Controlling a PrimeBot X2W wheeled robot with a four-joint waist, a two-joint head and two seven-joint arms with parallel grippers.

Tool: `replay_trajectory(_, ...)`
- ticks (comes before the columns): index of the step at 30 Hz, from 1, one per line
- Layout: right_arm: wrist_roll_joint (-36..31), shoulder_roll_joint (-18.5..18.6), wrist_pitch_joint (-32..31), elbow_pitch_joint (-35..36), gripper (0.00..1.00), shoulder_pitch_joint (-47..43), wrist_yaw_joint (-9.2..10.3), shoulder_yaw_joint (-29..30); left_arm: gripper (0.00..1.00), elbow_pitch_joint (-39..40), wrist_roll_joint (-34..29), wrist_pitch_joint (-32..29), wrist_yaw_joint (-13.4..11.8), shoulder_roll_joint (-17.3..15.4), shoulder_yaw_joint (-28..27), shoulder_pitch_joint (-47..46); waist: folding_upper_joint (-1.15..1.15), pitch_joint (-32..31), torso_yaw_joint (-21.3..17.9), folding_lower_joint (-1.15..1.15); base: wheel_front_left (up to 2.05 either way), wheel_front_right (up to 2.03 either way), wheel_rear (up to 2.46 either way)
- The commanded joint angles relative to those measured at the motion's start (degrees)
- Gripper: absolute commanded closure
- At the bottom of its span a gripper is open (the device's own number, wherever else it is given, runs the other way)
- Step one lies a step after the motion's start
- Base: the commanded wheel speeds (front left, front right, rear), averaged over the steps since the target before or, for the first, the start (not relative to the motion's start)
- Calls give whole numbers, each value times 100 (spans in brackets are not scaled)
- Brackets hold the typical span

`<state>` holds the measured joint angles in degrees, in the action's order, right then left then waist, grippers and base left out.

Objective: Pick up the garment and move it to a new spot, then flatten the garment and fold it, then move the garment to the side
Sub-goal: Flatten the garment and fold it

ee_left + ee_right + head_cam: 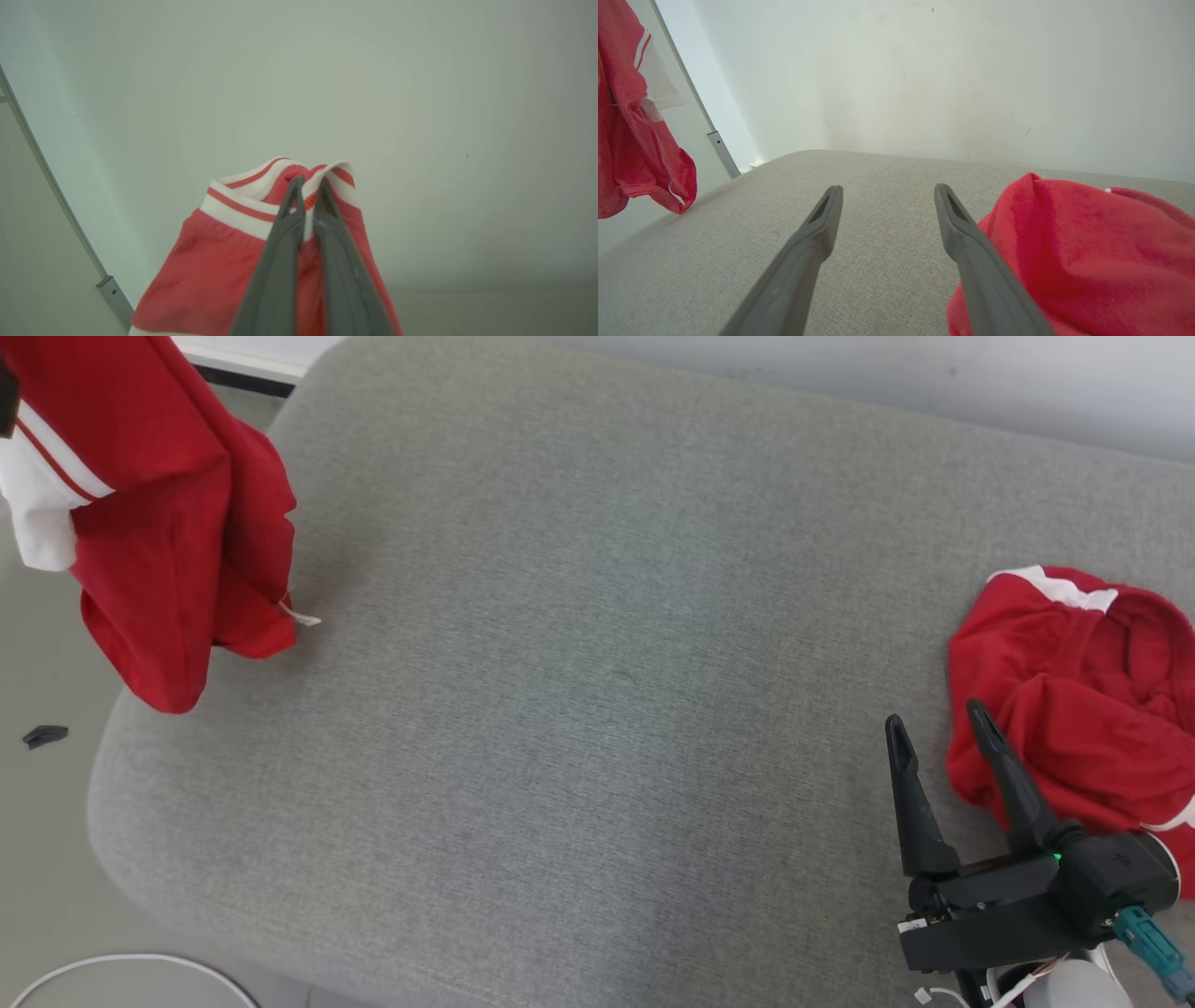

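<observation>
Head view: the garment (177, 523), red with a white striped band, hangs at the far left corner of the grey cushion (597, 728), its lower folds draped across the cushion's rounded left edge and partly over the floor (47, 840). Whether its hem touches the fabric I cannot tell. In the left wrist view the left gripper (309, 183) has its two dark fingers pinched tight on the garment's white band, with bare wall behind it.

The middle of the cushion lies bare from the garment across to the right side, and from the near edge up to the wall (840, 373). A second red garment (1074, 709) sits crumpled against the cushion's right edge. The right gripper (935, 714) rests low at the near right, jaws spread wide and holding nothing; one finger lies just beside the crumpled cloth.

On the floor to the left lie a small dark piece (45, 735) and a white cable (121, 963).
</observation>
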<state>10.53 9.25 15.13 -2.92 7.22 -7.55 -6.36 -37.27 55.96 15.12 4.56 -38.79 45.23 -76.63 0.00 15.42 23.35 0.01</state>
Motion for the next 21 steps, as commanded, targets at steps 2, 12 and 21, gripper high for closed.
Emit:
replay_trajectory(2,-28,60,3,28,0,59,12,22,100,38,-152,4,-19,13,-130,98,0,135,-118,-1,0,0,0)
replay_trajectory(12,-70,165,-40,185,0,7,12,6,100,-110,-521,5,-34,101,-531,531,0,331,-455,-1,0,0,0)
replay_trajectory(21,-191,317,-321,646,0,80,12,-21,100,-787,-488,5,93,553,-1119,1908,0,691,-928,-1,0,0,0)
